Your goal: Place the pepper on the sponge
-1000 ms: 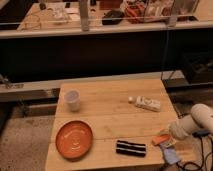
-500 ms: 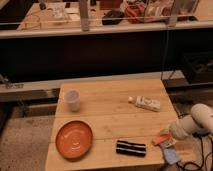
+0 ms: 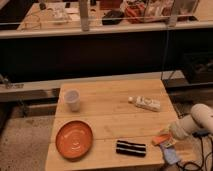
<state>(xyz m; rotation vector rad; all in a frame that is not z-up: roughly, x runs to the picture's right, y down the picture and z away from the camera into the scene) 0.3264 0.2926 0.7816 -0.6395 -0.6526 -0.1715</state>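
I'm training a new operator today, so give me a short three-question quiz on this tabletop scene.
1. True or false: the white cup stands on the orange plate.
2. The claw is at the right front edge of the table. Which lies nearest it? A) cup B) plate C) black striped object
3. Fill in: the white bottle lies on its ____.
Key: 1 false; 2 C; 3 side.

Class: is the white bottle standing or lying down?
Lying: the bottle rests lengthwise on the table, cap left. The gripper is at the table's right edge.
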